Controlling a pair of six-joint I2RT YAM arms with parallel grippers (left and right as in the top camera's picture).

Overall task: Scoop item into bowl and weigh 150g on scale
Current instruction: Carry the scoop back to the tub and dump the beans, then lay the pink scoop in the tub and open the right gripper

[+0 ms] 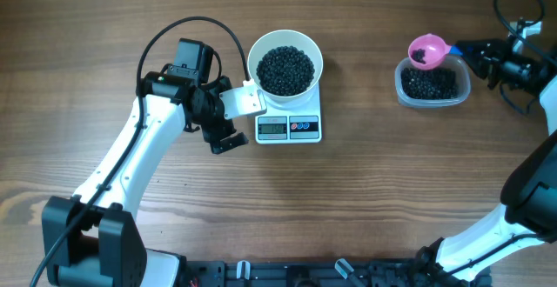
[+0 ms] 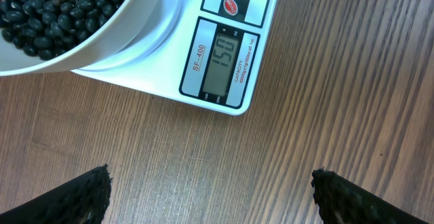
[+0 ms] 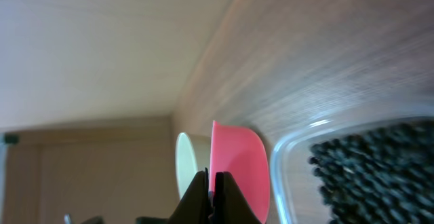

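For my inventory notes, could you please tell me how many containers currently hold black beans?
3: the white bowl on the scale, the clear tub at the right, and the pink scoop at that tub's rim. None seems hidden.

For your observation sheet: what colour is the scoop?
The scoop is pink; the overhead view shows it best.

I read this as a robotics lab bench, not a kitchen. A wood-grain table carries a test setup: a digital scale, a white bowl of black beans, a clear plastic tub and a pink scoop. My left arm and right arm stand at its near edge beside a black rail, with black cable looping loose. The right wrist view shows a plain pale backdrop, too blurred to name.
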